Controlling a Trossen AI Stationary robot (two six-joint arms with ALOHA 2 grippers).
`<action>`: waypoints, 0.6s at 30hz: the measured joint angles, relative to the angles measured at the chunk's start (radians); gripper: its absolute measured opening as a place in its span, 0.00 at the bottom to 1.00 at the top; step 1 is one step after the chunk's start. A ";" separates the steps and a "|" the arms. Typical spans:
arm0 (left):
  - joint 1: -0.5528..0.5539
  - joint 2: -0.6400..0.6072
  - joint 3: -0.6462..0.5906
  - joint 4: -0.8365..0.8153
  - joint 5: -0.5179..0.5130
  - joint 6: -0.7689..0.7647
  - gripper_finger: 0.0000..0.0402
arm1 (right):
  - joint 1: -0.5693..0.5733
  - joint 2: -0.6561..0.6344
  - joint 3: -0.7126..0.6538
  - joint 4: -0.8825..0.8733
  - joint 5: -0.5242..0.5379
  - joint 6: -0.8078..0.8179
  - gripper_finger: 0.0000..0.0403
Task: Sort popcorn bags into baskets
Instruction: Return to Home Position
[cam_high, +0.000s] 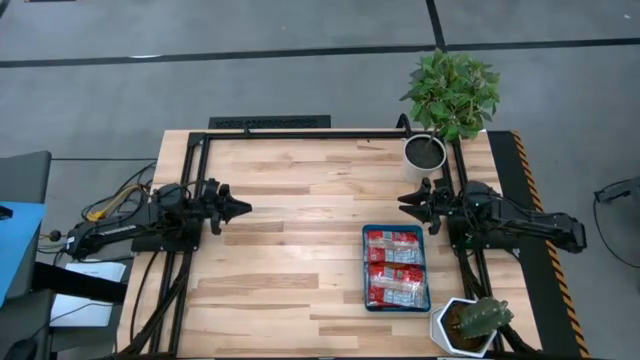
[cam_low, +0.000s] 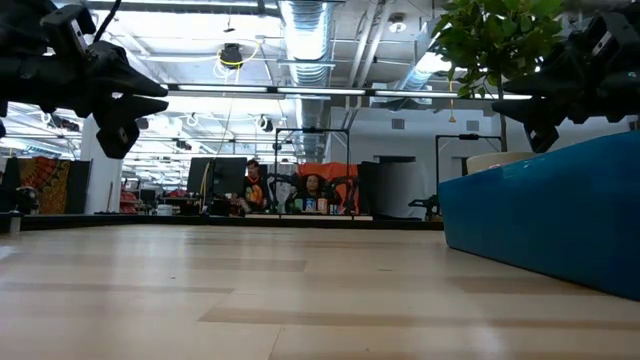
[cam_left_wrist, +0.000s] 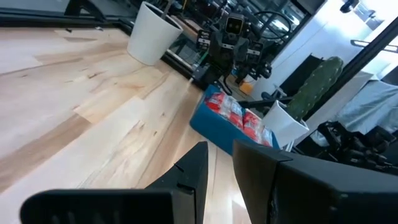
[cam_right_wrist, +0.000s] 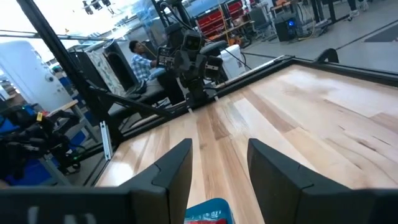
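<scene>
No packet is being seen loose on the table (cam_high: 290, 260). The blue tray (cam_low: 560, 230), near the table's right side, is being occupied by the popcorn bags (cam_high: 394, 265), lying flat inside. Sorting is being judged complete. The left gripper (cam_high: 243, 209) and right gripper (cam_high: 403, 203) are being held empty, fingers apart, at opposite sides.

Robotics lab in an open industrial hall: light wooden plank table (cam_high: 300, 250) boxed by a black metal frame (cam_high: 300, 133) on a grey floor (cam_high: 200, 80), bare silver ceiling ducts (cam_low: 305, 30) and strip lights overhead, seated people (cam_low: 313, 190) at monitor-laden benches behind.
</scene>
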 joint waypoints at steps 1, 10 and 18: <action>0.000 0.000 0.000 0.000 -0.002 0.000 0.16 | 0.000 0.000 0.000 0.000 0.000 0.000 0.44; 0.000 0.000 0.000 0.000 -0.005 0.000 0.16 | 0.000 0.000 0.000 -0.003 -0.002 0.001 0.45; 0.000 0.000 0.000 0.000 -0.004 0.001 0.16 | 0.000 0.000 -0.001 -0.004 -0.002 0.003 0.47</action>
